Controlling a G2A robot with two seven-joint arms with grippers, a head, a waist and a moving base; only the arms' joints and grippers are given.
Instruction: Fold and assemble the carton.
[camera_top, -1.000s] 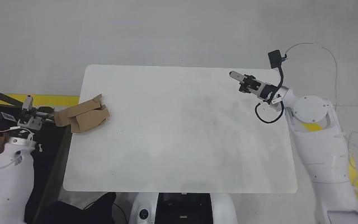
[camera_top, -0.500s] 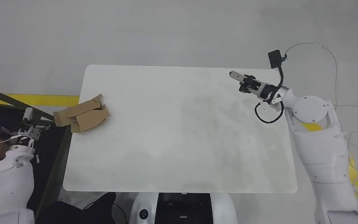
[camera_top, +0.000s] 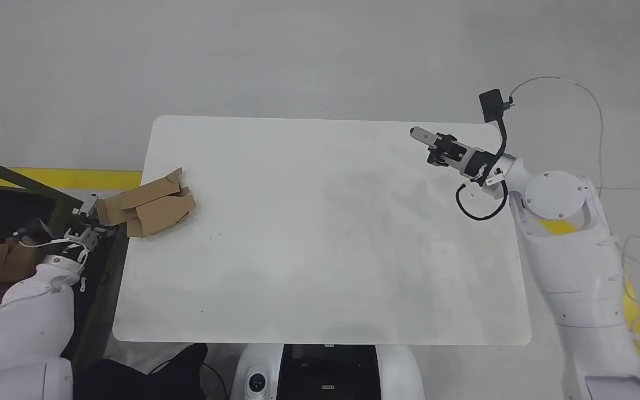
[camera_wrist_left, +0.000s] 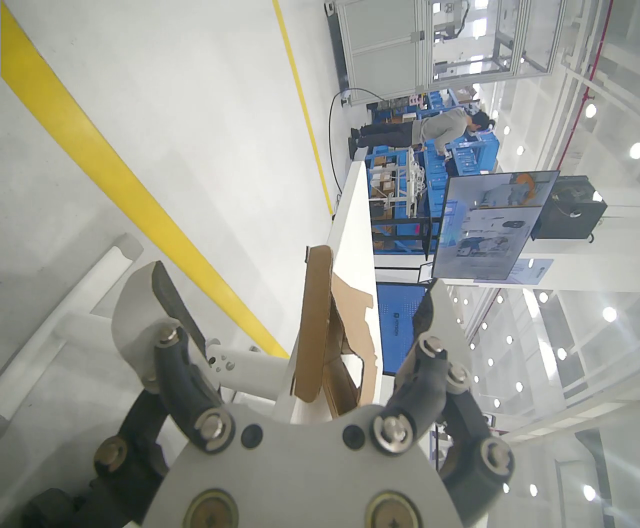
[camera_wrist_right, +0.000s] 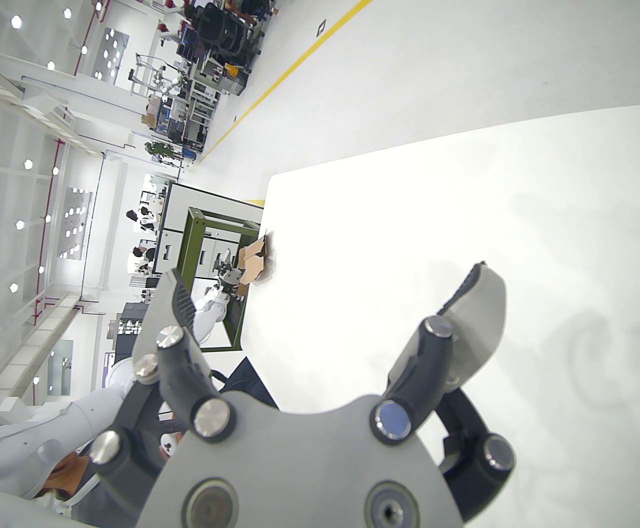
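Partly folded, the brown carton (camera_top: 150, 207) overhangs the table (camera_top: 320, 240) edge; left tool (camera_wrist_left: 295, 290) and right tool (camera_wrist_right: 325, 275) gape wide.

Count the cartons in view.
1. The carton lies at the table's left edge, one end overhanging it, right by the open left gripper. Its flaps overlap, so a second piece underneath can't be ruled out.

Carton (camera_top: 150, 208) at table's (camera_top: 330, 250) left edge (overhanging); left gripper (camera_wrist_left: 294, 287) just beside.
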